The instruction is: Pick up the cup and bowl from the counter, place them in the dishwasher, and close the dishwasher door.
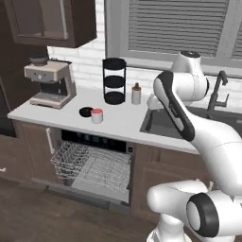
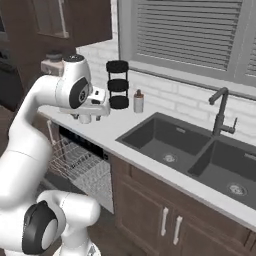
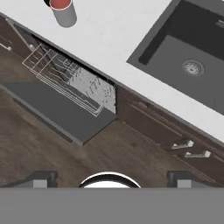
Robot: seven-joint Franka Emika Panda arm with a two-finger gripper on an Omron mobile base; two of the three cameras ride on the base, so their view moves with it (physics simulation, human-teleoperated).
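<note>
The cup (image 1: 97, 115), pale grey with a red top, stands on the counter (image 1: 123, 123) right beside the black bowl (image 1: 86, 112). Below them the dishwasher (image 1: 94, 142) is open, its wire rack (image 1: 90, 164) pulled out over the lowered dishwasher door (image 1: 116, 190). My gripper (image 3: 111, 178) hangs open and empty high over the floor in front of the counter, right of the cup and left of the sink. The hand view looks down on the cup (image 3: 63, 11) at the top left, a sliver of the bowl (image 3: 47, 2), the rack (image 3: 70, 78) and the door (image 3: 57, 109).
A double dark sink (image 2: 200, 155) with a faucet (image 2: 220, 112) lies to the right. A three-tier black stand (image 1: 114, 81), a pump bottle (image 1: 136, 94) and a coffee machine (image 1: 49, 82) stand at the back of the counter. Wood floor lies in front.
</note>
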